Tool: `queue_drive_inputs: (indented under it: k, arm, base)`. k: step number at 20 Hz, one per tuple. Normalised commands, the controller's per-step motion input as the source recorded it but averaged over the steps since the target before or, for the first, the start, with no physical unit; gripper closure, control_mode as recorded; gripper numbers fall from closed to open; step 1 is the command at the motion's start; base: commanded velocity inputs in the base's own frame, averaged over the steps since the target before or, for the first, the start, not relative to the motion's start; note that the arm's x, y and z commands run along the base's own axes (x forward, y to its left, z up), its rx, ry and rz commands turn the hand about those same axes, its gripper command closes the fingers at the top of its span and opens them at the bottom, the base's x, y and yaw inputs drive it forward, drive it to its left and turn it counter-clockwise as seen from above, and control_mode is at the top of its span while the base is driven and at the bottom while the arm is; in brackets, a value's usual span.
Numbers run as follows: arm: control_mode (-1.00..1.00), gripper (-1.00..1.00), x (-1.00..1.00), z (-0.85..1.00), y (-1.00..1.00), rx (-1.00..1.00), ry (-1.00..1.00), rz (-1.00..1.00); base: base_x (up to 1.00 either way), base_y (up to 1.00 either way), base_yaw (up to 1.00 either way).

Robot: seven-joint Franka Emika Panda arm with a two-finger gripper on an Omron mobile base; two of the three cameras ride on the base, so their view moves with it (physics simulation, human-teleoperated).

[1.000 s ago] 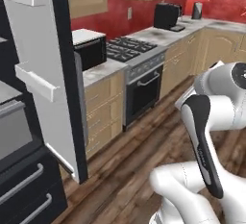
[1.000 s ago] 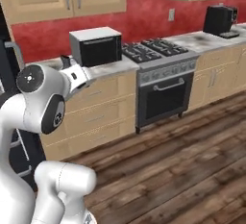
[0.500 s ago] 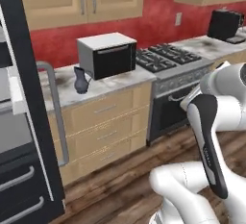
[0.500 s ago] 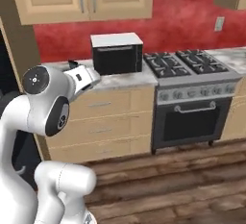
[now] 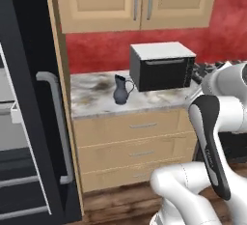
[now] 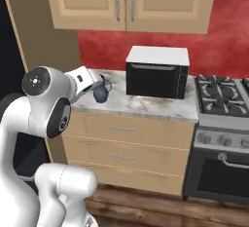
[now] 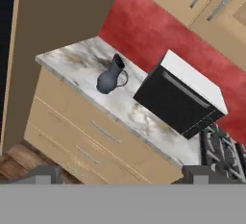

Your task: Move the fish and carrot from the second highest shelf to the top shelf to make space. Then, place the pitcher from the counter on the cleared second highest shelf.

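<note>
A: The pitcher [image 5: 121,89] — where does it stand, and how is the gripper [image 7: 117,174] set?

B: In the hand view the two dark fingertips [image 7: 44,174] rise far apart at the bottom, one at each side, with nothing between them. So the jaws are spread wide and empty. The pitcher is well ahead of them, not touched.

A: And where exactly is it?

B: Upright on the marbled counter [image 5: 96,104], toward its left part, just beside the black microwave [image 5: 161,66] with the white top. There is a small gap between them. In the hand view the pitcher [image 7: 111,76] shows its looped handle on the side facing the microwave [image 7: 182,96].

A: What does the right base view give?

B: The white end of the arm [image 6: 85,80] reaches over the counter's front corner and covers part of the pitcher [image 6: 101,92]. The fingers themselves I cannot make out there.

A: What lies around?

B: Light wooden drawers [image 5: 130,147] sit under the counter, wooden wall cupboards [image 5: 132,2] above, and a red wall [image 6: 151,38] behind. The stove [image 6: 221,90] stands to the right of the microwave. At the far left of the left base view is the dark fridge door [image 5: 34,98] with its grey handle [image 5: 58,122].
</note>
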Motion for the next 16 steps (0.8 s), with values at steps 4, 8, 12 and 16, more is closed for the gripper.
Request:
queue_drive_inputs:
  k: [4,8,12,16]
  arm:
    - [1.0,-1.0,0.0,0.0,0.0,0.0,0.0,0.0]
    - [1.0,-1.0,0.0,0.0,0.0,0.0,0.0,0.0]
    - [1.0,-1.0,0.0,0.0,0.0,0.0,0.0,0.0]
    - [1.0,-1.0,0.0,0.0,0.0,0.0,0.0,0.0]
  base:
    - [0.81,-0.36,0.6]
    - [0.76,-0.4,0.59]
    - [0.66,-0.46,0.56]
    - [0.26,-0.18,0.26]
